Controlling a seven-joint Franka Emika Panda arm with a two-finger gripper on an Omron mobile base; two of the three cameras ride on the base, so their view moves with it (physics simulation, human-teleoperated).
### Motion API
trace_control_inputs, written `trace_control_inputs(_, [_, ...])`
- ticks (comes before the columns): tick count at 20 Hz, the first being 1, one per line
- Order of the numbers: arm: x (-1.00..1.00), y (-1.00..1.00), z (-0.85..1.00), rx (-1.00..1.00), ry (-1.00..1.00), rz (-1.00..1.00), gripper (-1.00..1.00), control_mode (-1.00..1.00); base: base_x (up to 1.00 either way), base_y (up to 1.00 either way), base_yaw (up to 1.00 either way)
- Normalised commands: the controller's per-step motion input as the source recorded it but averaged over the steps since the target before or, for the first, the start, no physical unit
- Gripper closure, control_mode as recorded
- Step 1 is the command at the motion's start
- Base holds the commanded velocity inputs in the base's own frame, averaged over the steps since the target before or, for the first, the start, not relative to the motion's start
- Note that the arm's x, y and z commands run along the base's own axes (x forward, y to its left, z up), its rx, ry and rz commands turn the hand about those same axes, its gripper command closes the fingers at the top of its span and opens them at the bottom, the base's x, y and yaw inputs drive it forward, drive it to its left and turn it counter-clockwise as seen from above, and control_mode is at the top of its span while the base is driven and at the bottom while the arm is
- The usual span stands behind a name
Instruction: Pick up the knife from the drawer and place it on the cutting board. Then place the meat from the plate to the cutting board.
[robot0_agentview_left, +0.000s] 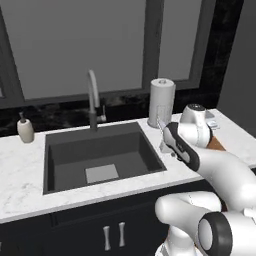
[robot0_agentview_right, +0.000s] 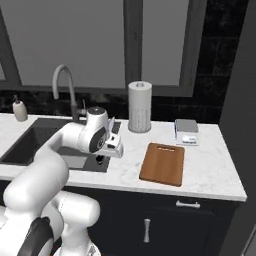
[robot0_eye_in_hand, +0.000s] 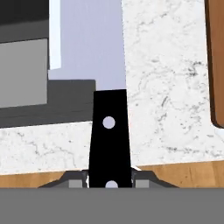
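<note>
Knife (robot0_eye_in_hand: 109, 127) pinched by its black handle between the gripper (robot0_eye_in_hand: 110, 177) jaws at lower centre, blade pointing away for a flat set-down. Cutting board (robot0_agentview_right: 162, 163) bare at centre right, awaiting it.

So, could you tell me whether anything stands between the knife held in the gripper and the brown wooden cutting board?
Nothing visible does. The gripper holds the black-handled, silver-bladed knife over the white marble counter beside the dark sink. Bare counter lies between it and the rectangular brown wooden cutting board, whose top is free.
</note>
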Motion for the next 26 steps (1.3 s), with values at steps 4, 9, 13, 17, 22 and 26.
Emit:
trace_control_inputs(4, [0.00,0.00,0.00,0.00,0.00,0.00,1.00,1.00,0.00,-1.00,0.06])
trace_control_inputs(9, [0.00,0.00,0.00,0.00,0.00,0.00,1.00,1.00,0.12,-0.35,0.02])
trace_control_inputs(13, [0.00,0.00,0.00,0.00,0.00,0.00,1.00,1.00,0.19,0.00,0.00])
trace_control_inputs(17, [0.00,0.00,0.00,0.00,0.00,0.00,1.00,1.00,0.03,0.00,0.00])
trace_control_inputs(22, [0.00,0.00,0.00,0.00,0.00,-0.03,1.00,-1.00,0.00,0.00,-0.01])
trace_control_inputs(26, [0.24,-0.18,0.03,0.00,0.05,-0.23,1.00,-1.00,0.00,0.00,0.00])
